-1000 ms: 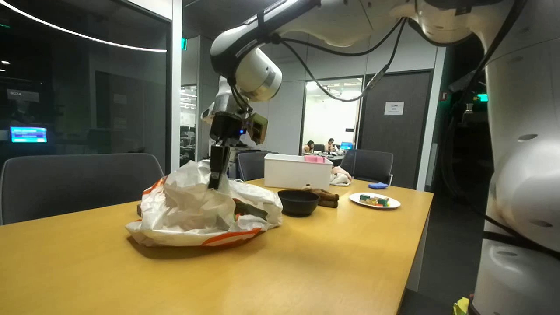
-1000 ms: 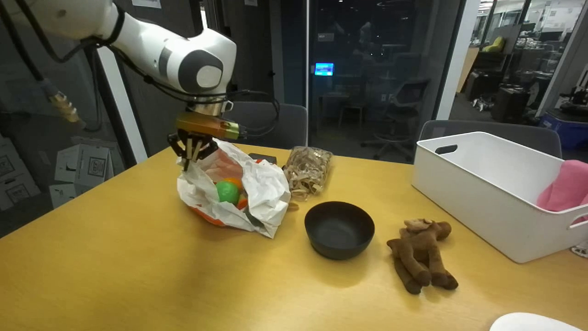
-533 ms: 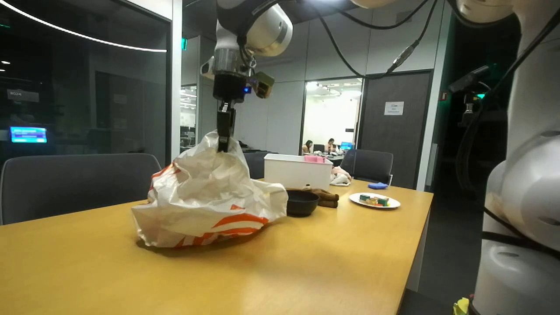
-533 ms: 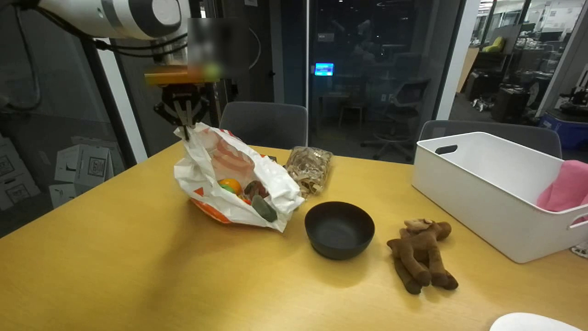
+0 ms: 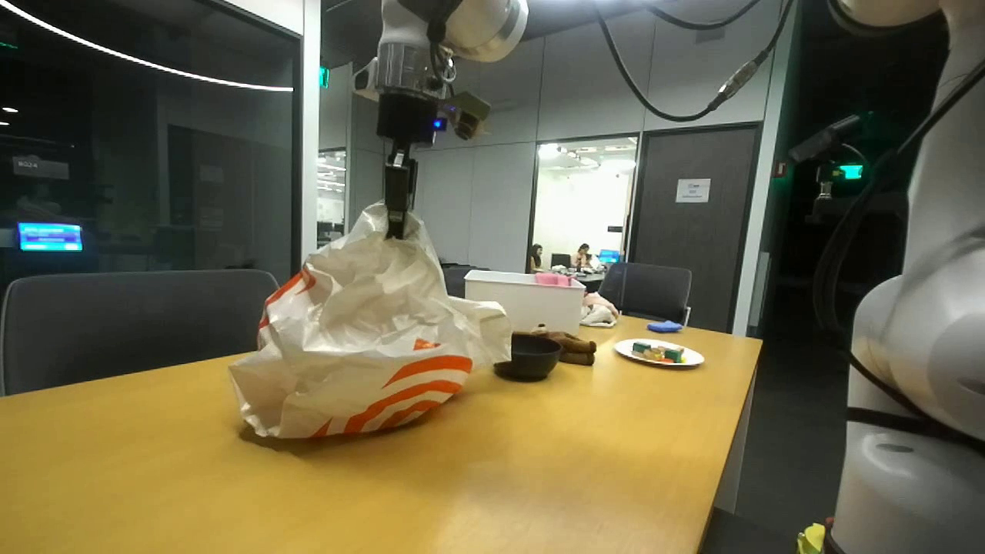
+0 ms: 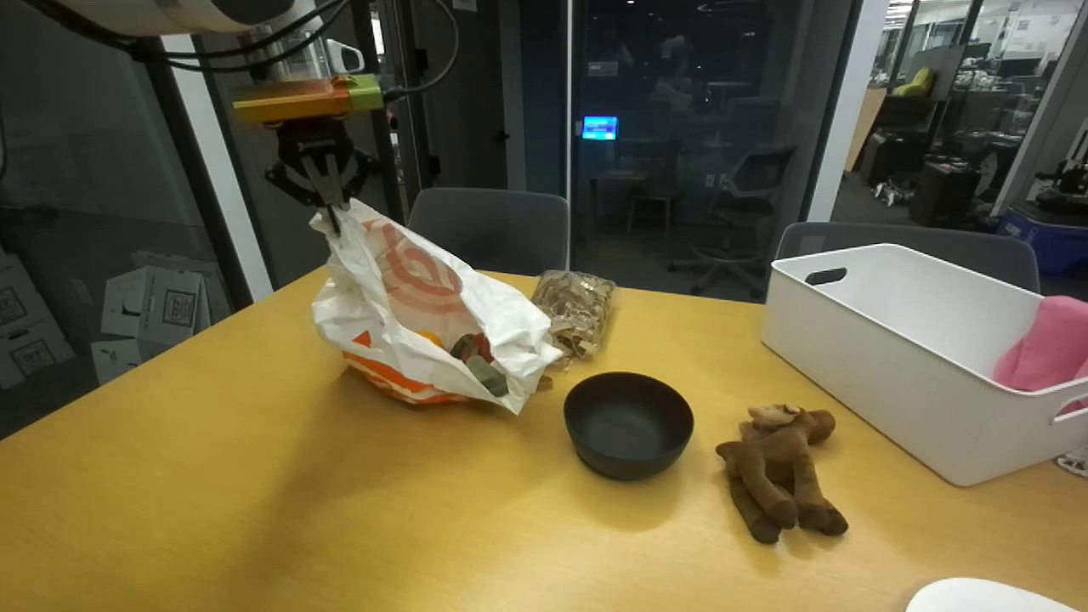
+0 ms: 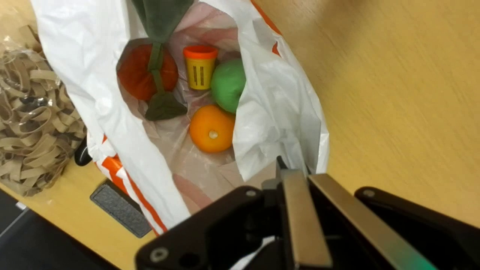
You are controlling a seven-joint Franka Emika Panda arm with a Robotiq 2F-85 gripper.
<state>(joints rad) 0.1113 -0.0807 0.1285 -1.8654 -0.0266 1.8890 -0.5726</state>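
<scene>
My gripper [image 6: 333,221] was closed, its 2 fingers pressed together on a pinch of rim, so I had hold of the plastic bag [image 5: 362,331], which hung directly below me, its bottom seeming to rest on the table [image 6: 408,527]. I judged the film light, limp, slippery and easily torn; most of the weight would come from what lay inside, including an orange fruit [image 7: 212,129], a green fruit [image 7: 227,85] and a yellow tub [image 7: 200,73]. A gathered fold of rim, like that under my fingertips, looked the surest hold. The bag's long axis sloped from this pinched peak down and away from me toward the black bowl [image 6: 629,466], its mouth facing up and toward that side.
</scene>
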